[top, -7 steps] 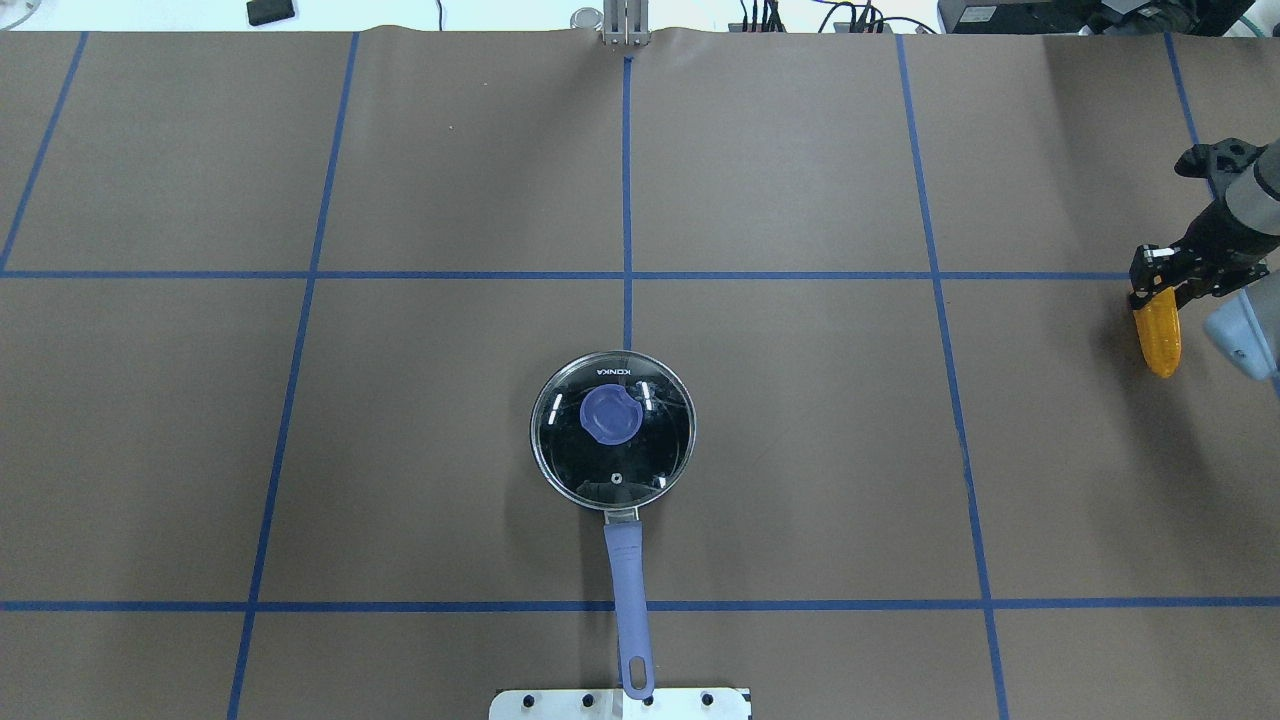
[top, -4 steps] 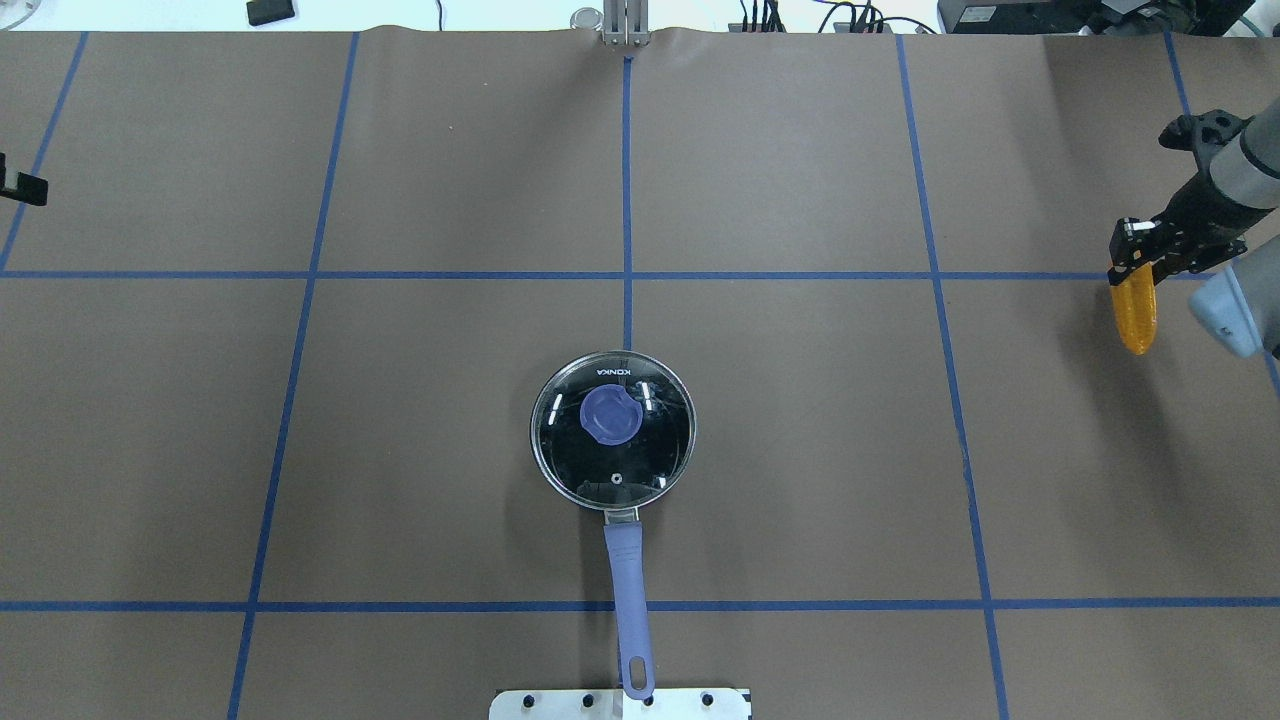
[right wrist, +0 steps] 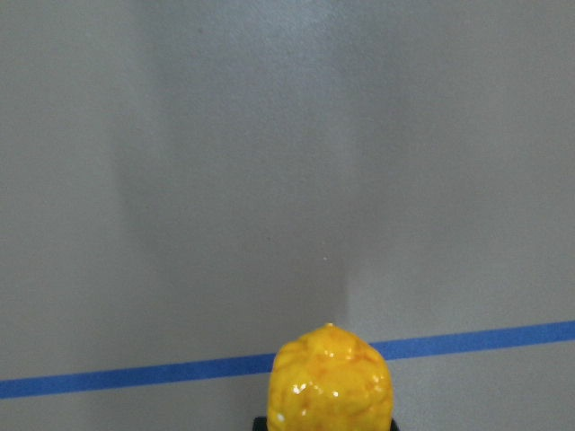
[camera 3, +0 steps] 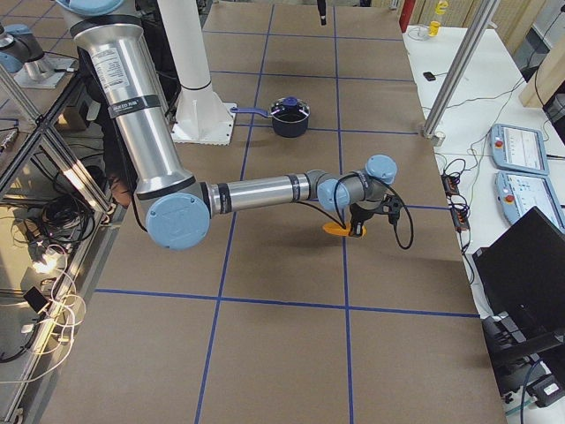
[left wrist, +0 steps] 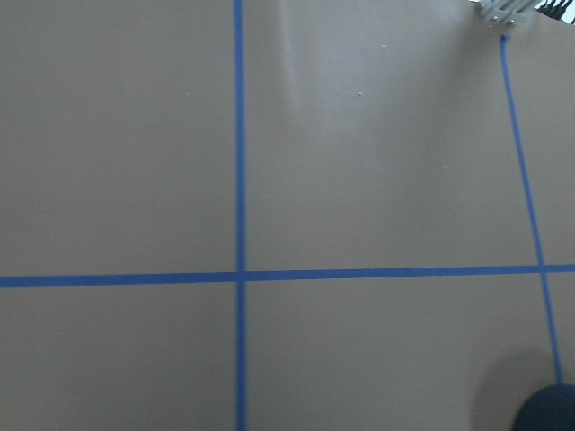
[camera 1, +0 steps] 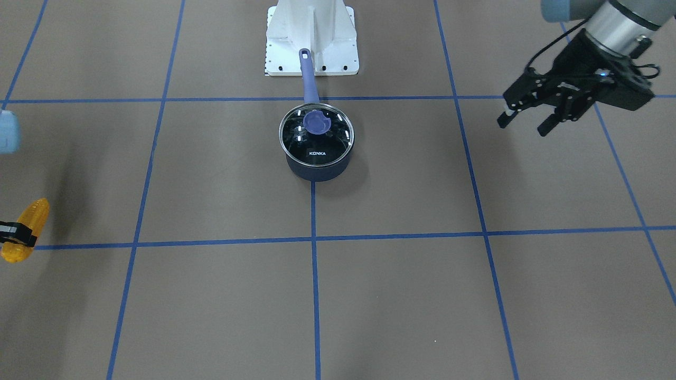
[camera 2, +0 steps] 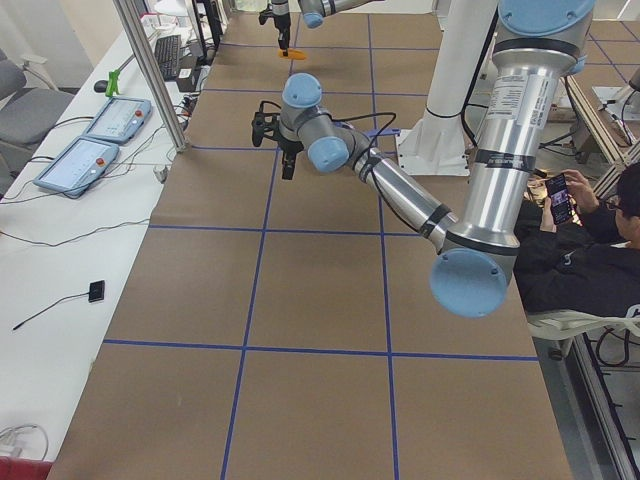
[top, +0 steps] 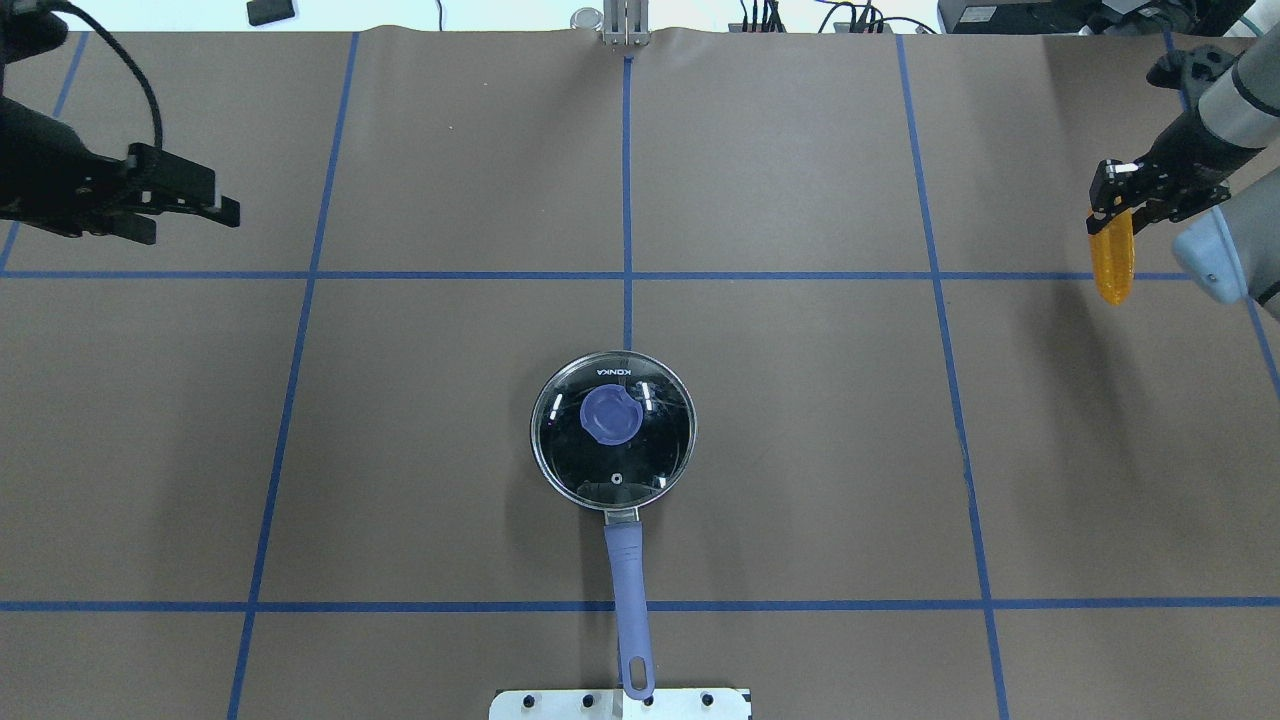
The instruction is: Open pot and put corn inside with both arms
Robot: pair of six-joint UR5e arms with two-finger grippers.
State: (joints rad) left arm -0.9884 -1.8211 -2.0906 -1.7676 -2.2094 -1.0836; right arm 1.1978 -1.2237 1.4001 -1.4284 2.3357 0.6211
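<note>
The pot stands mid-table with its glass lid on and its purple-blue handle pointing at the robot base. My right gripper is shut on the thick end of the corn and holds it above the table at the far right. The corn also shows in the front view and the right wrist view. My left gripper is open and empty at the far left, well away from the pot; it also shows in the front view.
The white base mount sits at the near edge behind the pot handle. A metal post stands at the far edge. Blue tape lines grid the brown table. A seated person is beside the table.
My left gripper has come into the overhead view from the left edge. My right gripper has carried the corn farther from the robot and slightly toward the middle.
</note>
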